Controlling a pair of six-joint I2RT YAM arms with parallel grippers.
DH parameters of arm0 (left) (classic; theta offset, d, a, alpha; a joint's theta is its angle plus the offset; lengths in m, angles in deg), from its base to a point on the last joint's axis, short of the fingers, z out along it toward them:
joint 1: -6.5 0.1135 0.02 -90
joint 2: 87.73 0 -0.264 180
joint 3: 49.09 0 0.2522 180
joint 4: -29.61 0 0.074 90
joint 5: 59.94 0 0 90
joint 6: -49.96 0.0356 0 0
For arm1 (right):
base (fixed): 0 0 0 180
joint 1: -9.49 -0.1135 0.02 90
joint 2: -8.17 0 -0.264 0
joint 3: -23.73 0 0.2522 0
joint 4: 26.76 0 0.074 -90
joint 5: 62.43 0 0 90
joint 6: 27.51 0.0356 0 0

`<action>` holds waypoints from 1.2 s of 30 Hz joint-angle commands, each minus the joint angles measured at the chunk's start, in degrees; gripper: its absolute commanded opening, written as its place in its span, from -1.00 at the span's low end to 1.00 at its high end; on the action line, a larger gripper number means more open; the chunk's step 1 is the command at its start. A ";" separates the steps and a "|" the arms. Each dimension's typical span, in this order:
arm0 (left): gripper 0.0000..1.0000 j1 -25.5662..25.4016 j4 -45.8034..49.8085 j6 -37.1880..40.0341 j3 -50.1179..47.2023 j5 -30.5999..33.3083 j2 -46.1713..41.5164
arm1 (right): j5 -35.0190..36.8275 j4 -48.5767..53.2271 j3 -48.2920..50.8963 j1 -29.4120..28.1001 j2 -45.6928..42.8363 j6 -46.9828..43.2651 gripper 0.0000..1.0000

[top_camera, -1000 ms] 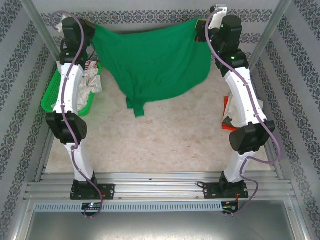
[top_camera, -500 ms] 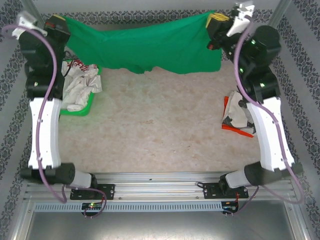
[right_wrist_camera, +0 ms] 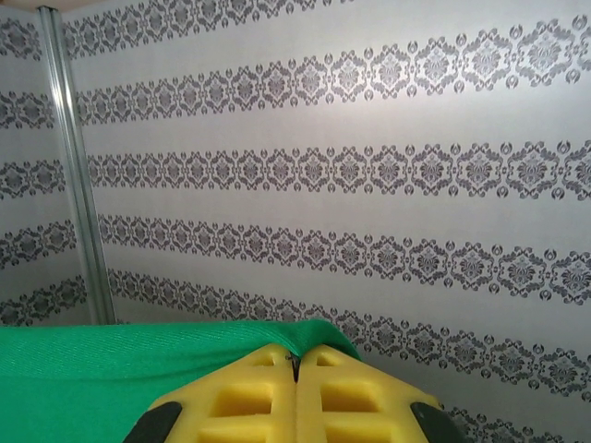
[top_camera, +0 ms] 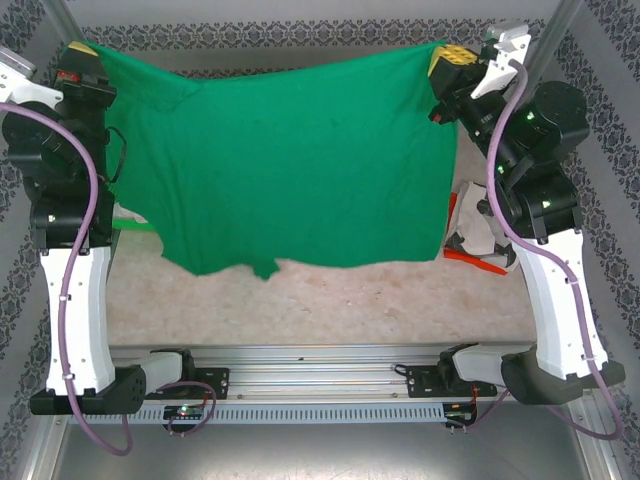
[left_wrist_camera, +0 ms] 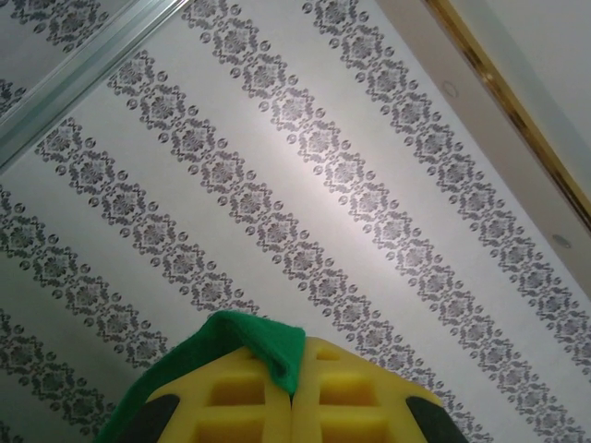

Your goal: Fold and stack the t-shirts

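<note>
Pinching a fold of the green t-shirt (left_wrist_camera: 251, 334), the left gripper (left_wrist_camera: 293, 374) is pressing its two yellow fingers (left_wrist_camera: 360, 406) together. The cloth is wrapping over the tip of one finger and running down into the seam between them. Beyond those tips, patterned wallpaper (left_wrist_camera: 305, 185) is showing, with a metal post (left_wrist_camera: 83, 74) crossing the corner above.

Item two: the right gripper (right_wrist_camera: 296, 362) is likewise closing its yellow pads (right_wrist_camera: 351, 406) flat against each other. It is clamping another edge of the same shirt, which is emerging at the fingertips and spreading away to one side as a taut green band.

Item three: seen from overhead, the shirt is hanging between the two grippers as one broad sheet, stretching from the left fingers across to the right fingers. Both grippers are holding it raised above the table (top_camera: 350, 300). Its upper edge is running nearly straight from grip to grip. Its lower edge is dangling uneven, with a small tab sticking down near the middle.

Item four: below the right fingers and just beside the right arm, a bunched white cloth with black print (top_camera: 468, 238) is lying on the table, partly hiding behind that arm.

Item five: farthest from both sets of fingers, by the arms' bases, a metal rail (top_camera: 320, 365) is running along the table's near edge.
</note>
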 commanded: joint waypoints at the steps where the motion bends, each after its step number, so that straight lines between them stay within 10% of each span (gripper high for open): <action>1: -1.00 0.45 -3.38 0.73 0.04 0.94 2.83 | 0.19 -1.19 -0.44 1.76 2.13 0.04 -1.00; 13: -1.00 0.44 -5.65 -2.19 8.47 -1.55 19.86 | -6.29 -5.23 -6.00 8.54 18.62 6.54 -1.00; 27: -1.00 0.47 3.75 -0.84 36.23 -3.31 32.21 | -8.37 8.86 -45.52 10.04 36.76 6.65 -1.00; 31: -1.00 0.43 3.70 -1.43 29.01 -6.78 27.27 | -8.35 10.25 -37.12 10.10 31.47 4.61 -1.00; 36: -1.00 0.35 -5.13 -5.88 -3.50 -9.16 10.78 | -8.01 -3.95 -0.67 10.50 14.36 5.43 -1.00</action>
